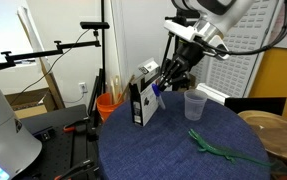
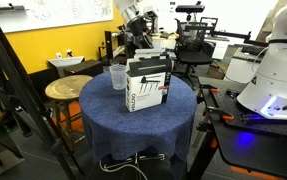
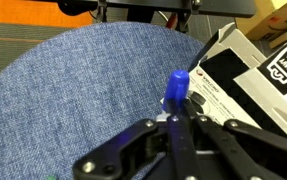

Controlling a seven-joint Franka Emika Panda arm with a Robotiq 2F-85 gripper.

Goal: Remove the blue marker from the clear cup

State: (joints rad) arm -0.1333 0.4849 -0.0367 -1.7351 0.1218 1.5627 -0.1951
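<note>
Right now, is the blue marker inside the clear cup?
No, the gripper holds the blue marker beside the carton, apart from the clear cup.

Round table (image 1: 153,145) under blue cloth sits mid-room in both exterior views. Yellow wall (image 2: 53,35) behind, wooden stool (image 2: 66,92) just beside table, grey floor (image 2: 233,165). White perforated panel (image 1: 248,65), cardboard box (image 1: 28,100) at back.

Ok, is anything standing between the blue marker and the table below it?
Nothing visible does. The gripper holds the blue marker over bare tablecloth, but the black-and-white carton stands right beside it.
</note>
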